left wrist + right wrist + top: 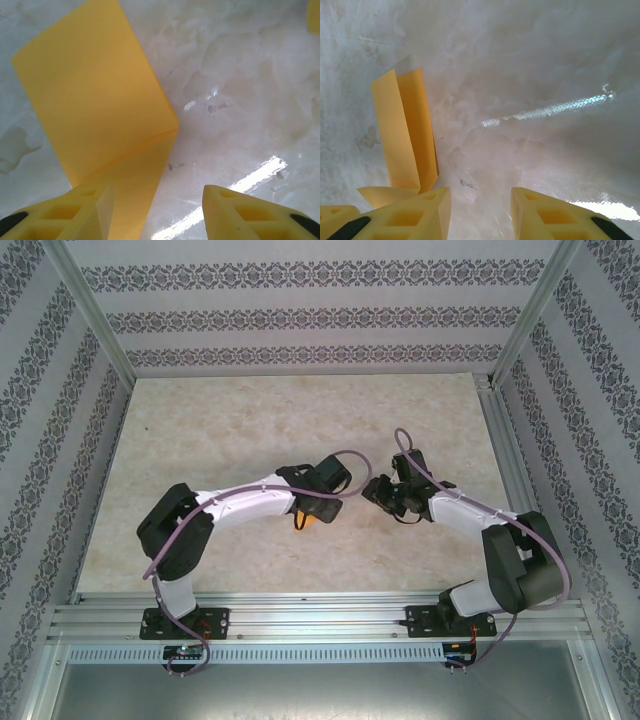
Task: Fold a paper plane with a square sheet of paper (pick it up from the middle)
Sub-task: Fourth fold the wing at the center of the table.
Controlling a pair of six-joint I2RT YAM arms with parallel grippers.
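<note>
The orange-yellow sheet of paper (95, 95) lies folded on the table, with one flap raised along a crease. In the top view a small piece of the paper (308, 522) peeks out under my left gripper (315, 508). My left gripper (157, 192) is open; the paper's lower flap runs beside its left finger (92, 210) and nothing is pinched. My right gripper (480, 192) is open over bare table, with the folded paper (405, 130) standing just left of its left finger (420, 210). In the top view the right gripper (385, 495) faces the left one across a short gap.
The marble-patterned table (250, 420) stretches behind and to both sides of the grippers. Patterned walls and metal frame posts (90, 310) enclose it. An aluminium rail (320, 615) carrying the arm bases runs along the near edge.
</note>
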